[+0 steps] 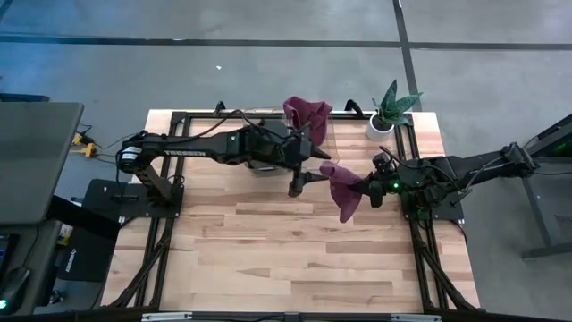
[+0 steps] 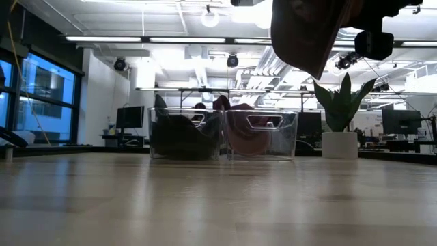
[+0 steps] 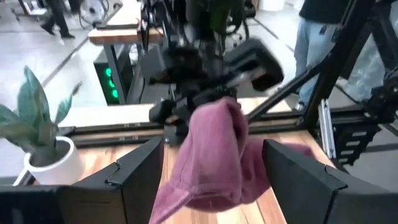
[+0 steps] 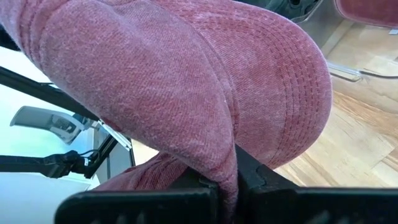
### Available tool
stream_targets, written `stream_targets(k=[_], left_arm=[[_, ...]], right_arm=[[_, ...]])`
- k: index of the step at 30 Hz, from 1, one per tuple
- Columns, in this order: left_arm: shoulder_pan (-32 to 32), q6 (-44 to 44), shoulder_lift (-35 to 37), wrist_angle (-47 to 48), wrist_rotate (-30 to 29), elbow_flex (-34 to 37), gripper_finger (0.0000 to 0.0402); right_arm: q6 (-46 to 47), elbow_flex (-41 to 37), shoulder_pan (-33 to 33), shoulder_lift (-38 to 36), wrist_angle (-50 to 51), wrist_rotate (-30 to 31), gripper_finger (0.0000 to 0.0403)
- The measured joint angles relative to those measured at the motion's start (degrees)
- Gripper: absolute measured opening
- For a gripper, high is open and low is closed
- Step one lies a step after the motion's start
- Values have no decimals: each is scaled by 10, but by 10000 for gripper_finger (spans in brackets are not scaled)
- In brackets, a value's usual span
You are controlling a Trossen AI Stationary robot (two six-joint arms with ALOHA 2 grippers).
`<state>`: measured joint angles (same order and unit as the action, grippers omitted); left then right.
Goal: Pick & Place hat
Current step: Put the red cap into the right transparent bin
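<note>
Nearby, plant (image 1: 390,109), clear bins (image 2: 223,134).

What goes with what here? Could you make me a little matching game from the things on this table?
Things:
1. right gripper
2. left gripper
3. potted plant
4. clear bins

States or places:
a. far right corner of the table
b. open, fingers spread, holding nothing
c. far edge, a maroon hat draped on one
d. shut on a maroon hat, lifted above the table

Pairs: 1-d, 2-b, 3-a, 4-c
</note>
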<state>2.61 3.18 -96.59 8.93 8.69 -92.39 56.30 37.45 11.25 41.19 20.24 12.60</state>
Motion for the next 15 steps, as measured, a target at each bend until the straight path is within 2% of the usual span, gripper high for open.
stream_targets(k=[15], left_arm=[[0,-3,-36,-44,-4,-4,263]], right_arm=[[-9,0,0,0,-13,-4,0]])
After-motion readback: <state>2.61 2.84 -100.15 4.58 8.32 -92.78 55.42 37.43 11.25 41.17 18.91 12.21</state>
